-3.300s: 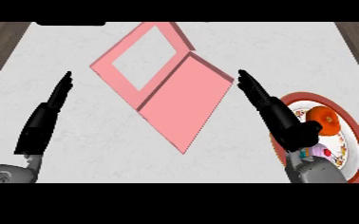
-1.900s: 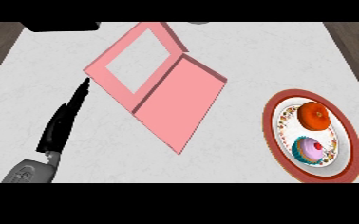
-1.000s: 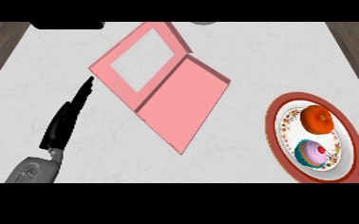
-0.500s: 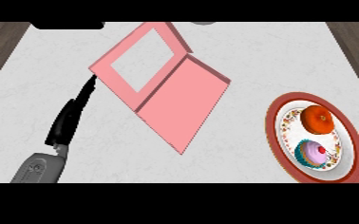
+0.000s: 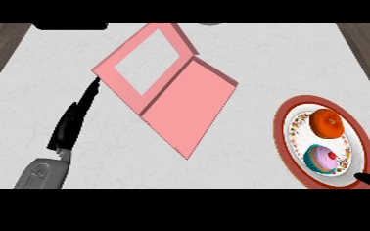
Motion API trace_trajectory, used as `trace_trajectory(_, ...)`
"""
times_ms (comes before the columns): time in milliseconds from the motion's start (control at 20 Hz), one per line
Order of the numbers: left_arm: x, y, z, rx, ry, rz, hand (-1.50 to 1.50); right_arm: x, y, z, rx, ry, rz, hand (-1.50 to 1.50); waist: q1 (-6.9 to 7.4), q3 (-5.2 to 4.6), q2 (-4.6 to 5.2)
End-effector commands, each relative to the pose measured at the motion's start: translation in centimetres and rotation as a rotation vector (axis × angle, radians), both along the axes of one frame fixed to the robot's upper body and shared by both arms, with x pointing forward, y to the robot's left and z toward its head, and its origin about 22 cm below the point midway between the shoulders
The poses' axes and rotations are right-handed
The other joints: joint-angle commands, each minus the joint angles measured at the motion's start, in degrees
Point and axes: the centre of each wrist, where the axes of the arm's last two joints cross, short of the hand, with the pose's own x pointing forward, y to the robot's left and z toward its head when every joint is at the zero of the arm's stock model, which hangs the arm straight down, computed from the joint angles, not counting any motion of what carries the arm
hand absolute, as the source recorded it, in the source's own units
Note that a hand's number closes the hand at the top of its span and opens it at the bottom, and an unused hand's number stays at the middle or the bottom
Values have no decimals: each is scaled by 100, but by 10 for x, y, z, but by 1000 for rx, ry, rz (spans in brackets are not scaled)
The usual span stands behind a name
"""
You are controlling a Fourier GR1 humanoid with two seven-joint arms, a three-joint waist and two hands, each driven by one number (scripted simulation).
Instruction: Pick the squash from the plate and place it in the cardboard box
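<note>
Resting straight-fingered, the left hand (image 5: 74, 117) points toward the box (image 5: 168, 92).

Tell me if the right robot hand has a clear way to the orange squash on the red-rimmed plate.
Probably yes. The round orange squash lies uncovered on the red-rimmed plate, apart from the small frosted cupcake. Only a black tip of the right robot hand shows at the edge beside the plate.

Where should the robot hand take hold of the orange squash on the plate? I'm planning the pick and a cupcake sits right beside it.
Probably around the squash's rounded sides, coming down from above. It sits on the plate's far half with the cupcake close on its near side, so closing across its left and right sides looks clearest.
</note>
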Motion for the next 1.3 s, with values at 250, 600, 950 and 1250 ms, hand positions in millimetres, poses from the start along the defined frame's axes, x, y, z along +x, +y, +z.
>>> trace_trajectory(250,-4,15,7,1,17,7,0,27,22,-6,-39,51,17,-150,5,1,2)
trace_trajectory(600,13,-1,16,8,4,1,0,31,20,-17,-53,46,-6,-150,-9,1,2)
trace_trajectory(950,8,-5,14,9,3,13,0,43,27,-23,-40,76,45,-150,-5,2,2)
trace_trajectory(1250,-18,-8,-6,-3,-3,-26,0,71,56,-27,-33,92,32,-150,35,2,1)
